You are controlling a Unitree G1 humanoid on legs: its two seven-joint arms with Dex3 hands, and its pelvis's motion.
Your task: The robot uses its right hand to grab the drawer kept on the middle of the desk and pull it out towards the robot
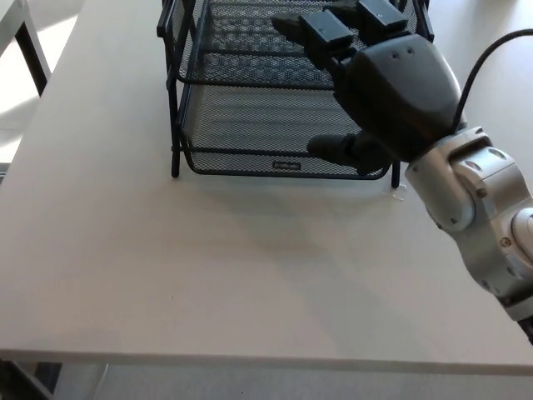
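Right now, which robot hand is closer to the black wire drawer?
The right hand. It is over the right front of the drawer, fingers apart, thumb near the front rim. The left hand is not in view.

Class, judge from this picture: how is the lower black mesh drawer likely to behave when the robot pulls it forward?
The lower mesh drawer looks like thin wire mesh, so probably light yet stiff. It appears empty, so it should slide easily. The frame stands on thin legs on a smooth desk, so the whole unit may slide along. The right hand is near its front rim.
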